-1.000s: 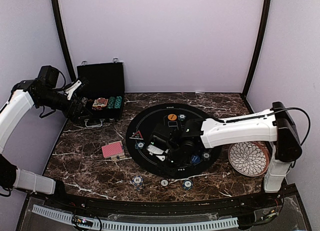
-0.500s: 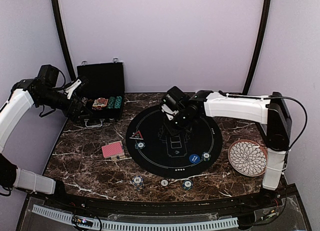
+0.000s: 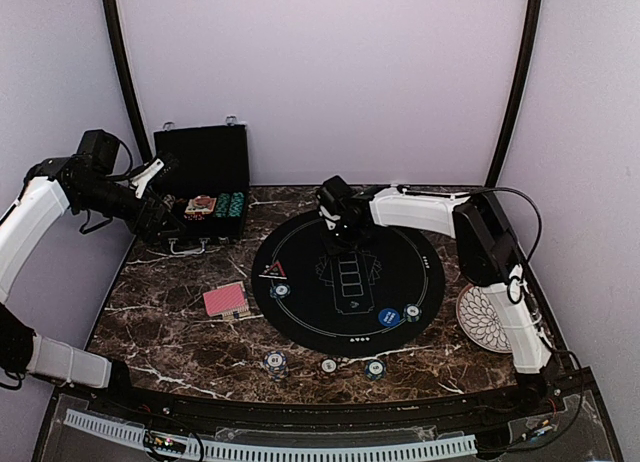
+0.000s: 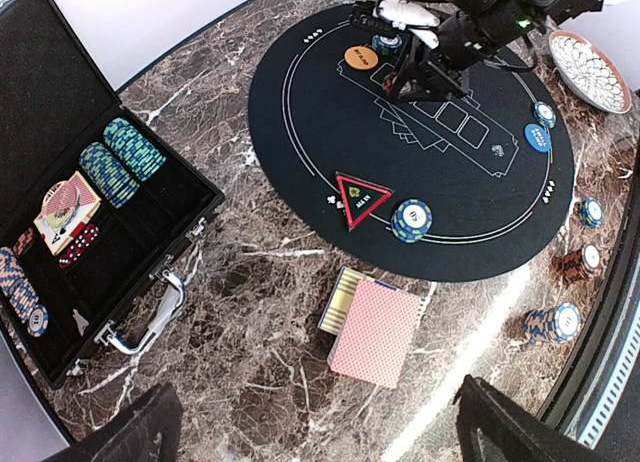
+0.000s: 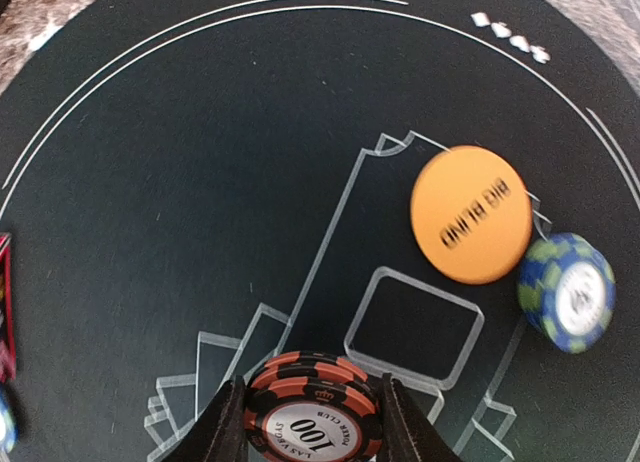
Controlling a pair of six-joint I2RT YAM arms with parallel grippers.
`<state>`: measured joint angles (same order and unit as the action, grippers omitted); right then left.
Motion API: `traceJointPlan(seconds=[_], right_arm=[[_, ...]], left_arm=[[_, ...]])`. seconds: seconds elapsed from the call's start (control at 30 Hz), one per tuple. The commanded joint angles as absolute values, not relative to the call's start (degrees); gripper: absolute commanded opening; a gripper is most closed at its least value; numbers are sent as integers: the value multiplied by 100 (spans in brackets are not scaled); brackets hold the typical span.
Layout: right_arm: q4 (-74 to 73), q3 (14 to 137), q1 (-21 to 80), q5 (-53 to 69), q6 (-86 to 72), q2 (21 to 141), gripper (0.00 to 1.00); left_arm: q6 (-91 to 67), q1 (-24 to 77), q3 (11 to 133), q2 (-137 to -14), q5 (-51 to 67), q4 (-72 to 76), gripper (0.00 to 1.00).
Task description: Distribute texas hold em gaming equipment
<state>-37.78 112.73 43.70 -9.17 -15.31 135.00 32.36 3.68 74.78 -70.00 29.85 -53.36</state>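
Note:
My right gripper (image 5: pixel 313 427) is shut on a small stack of red-and-black poker chips (image 5: pixel 313 407) marked 100, held just above the black round mat (image 5: pixel 180 152). Just beyond it lie the orange Big Blind button (image 5: pixel 471 214) and a blue-green chip (image 5: pixel 566 292). From above, the right gripper (image 3: pixel 339 240) sits at the mat's far side. My left gripper (image 4: pixel 320 437) hangs open high over the marble, with the red-backed deck of cards (image 4: pixel 375 327) below it. The red-edged triangle marker (image 4: pixel 362 195), a blue chip stack (image 4: pixel 411 220) and the blue button (image 4: pixel 537 137) lie on the mat.
The open black case (image 4: pixel 150 252) at far left holds teal chip rows (image 4: pixel 120 162), cards and other chips. Three chip stacks (image 3: pixel 274 363) (image 3: pixel 329 365) (image 3: pixel 374 369) stand near the front edge. The white patterned plate (image 3: pixel 480 322) lies right, partly behind the right arm.
The right arm has swung from the mat's middle across to its far side. The left arm has stayed still.

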Motion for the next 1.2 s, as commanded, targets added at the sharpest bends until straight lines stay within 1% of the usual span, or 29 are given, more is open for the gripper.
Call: traceJointPlan(seconds=[0.0, 0.17, 0.43, 0.57, 0.63, 0.83, 0.93, 1.03, 1.07, 1.17], right_arm=[[-3748, 11757, 4220, -1002, -1623, 13821, 0], [-3901, 12144, 4041, -1061, -1614, 14262, 0], [-4055, 12533, 3874, -1384, -1544, 14585, 1], [-4087, 12763, 3841, -1336, -1522, 14744, 4], [-4135, 12951, 3841, -1324, -1511, 14853, 9], [-4118, 13188, 3841, -1237, -1462, 14995, 29], [-4100, 13216, 3846, -1230, -1412, 14950, 35], [-4067, 13174, 3862, -1231, -1362, 14820, 48], [-4003, 13068, 3911, -1276, -1316, 14651, 55], [-3959, 13003, 4020, -1341, -1246, 14407, 59]], left_arm=[[3280, 396, 7555, -6931, 3079, -5423, 99], [3291, 396, 7489, -6874, 3038, -5377, 99], [3270, 396, 7542, -6974, 3061, -5361, 99], [3265, 396, 7586, -7005, 3067, -5361, 99], [3261, 396, 7597, -7029, 3063, -5362, 99], [3261, 396, 7620, -7049, 3038, -5366, 99], [3257, 396, 7612, -7060, 3029, -5362, 99], [3252, 396, 7619, -7054, 3032, -5378, 99], [3260, 396, 7617, -7051, 3026, -5391, 99], [3268, 400, 7620, -7032, 3007, -5413, 99]])
